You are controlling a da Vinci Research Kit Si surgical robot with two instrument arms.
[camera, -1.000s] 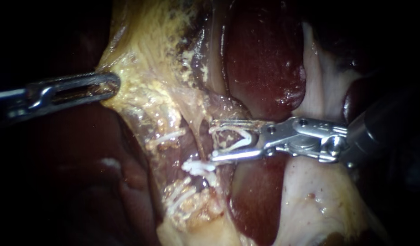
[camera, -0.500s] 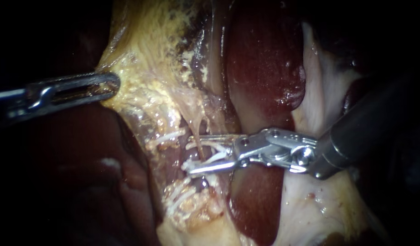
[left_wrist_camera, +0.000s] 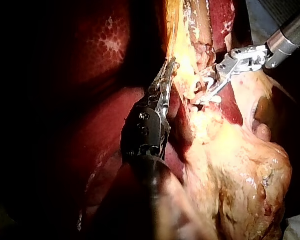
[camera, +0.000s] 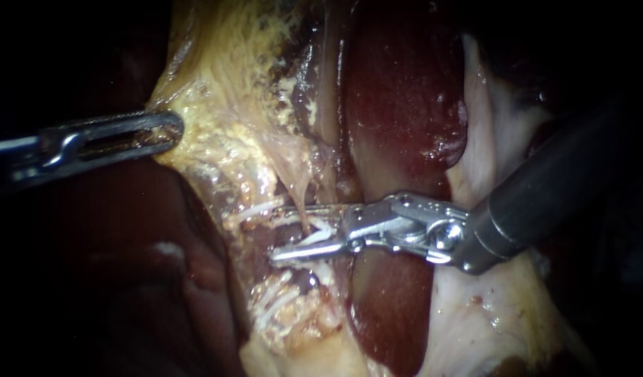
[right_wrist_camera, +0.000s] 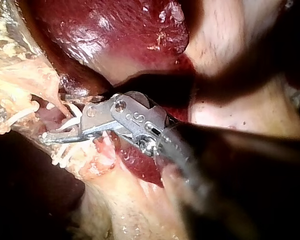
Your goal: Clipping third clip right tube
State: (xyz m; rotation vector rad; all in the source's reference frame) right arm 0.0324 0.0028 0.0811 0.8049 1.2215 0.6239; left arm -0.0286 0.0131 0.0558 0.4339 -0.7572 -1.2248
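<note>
My right instrument (camera: 297,232) comes in from the right. Its jaws are open, one on each side of a thin pale tube (camera: 301,199) that runs down from the yellow fatty tissue. A white clip (camera: 320,234) sits between the jaws, against the tube. In the right wrist view the same jaws (right_wrist_camera: 65,125) straddle the tube (right_wrist_camera: 57,97). My left instrument (camera: 160,132) stays at the left, its jaws shut on the edge of the yellow tissue (camera: 216,105); the left wrist view shows that hold (left_wrist_camera: 167,75). White clips (camera: 255,208) lie on the tissue just beside the right jaws.
Dark red liver (camera: 405,91) lies behind and below the right instrument's jaws. Pale tissue lies under its shaft. More white clip material (camera: 276,304) sits lower on the yellow tissue. The left side of the scene is dark.
My right instrument has moved left and slightly down, so its jaws now reach across the tube with the clip. The gap between them is a little narrower. The left instrument has not moved.
</note>
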